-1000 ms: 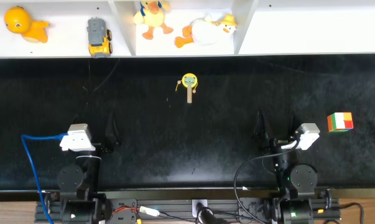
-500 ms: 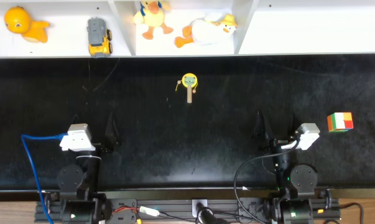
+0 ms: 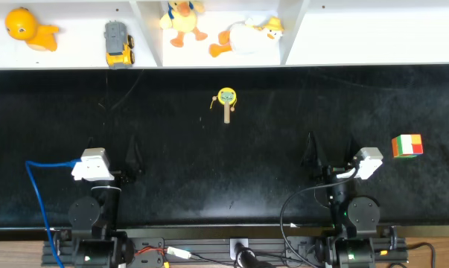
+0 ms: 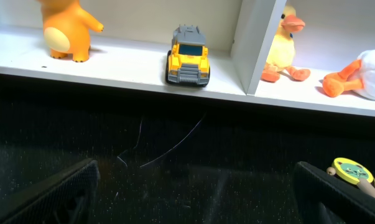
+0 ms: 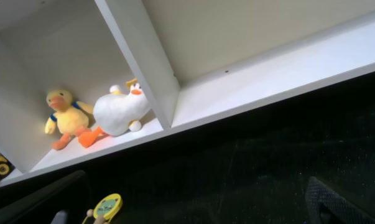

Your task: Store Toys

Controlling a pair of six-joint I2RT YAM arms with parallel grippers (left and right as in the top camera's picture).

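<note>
Toys lay in two places. On the black surface point(image 3: 172, 179), the yellow rattle point(image 3: 226, 100) sat centre, near the far shelf point(image 3: 358, 37), and the coloured cube point(image 3: 406, 145) sat right of your right claw point(image 3: 330, 152). That claw and your left claw point(image 3: 111, 152) both gaped wide, holding nothing. The shelf held an orange duck point(image 3: 30, 28), a yellow truck point(image 3: 118, 43), a plush duckling point(image 3: 183, 18) and a white goose point(image 3: 246, 36).

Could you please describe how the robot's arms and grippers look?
Both arms are black with white wrist camera blocks. The left gripper and right gripper have dark tapered fingers. A blue cable loops by the left arm, a black cable by the right.
</note>
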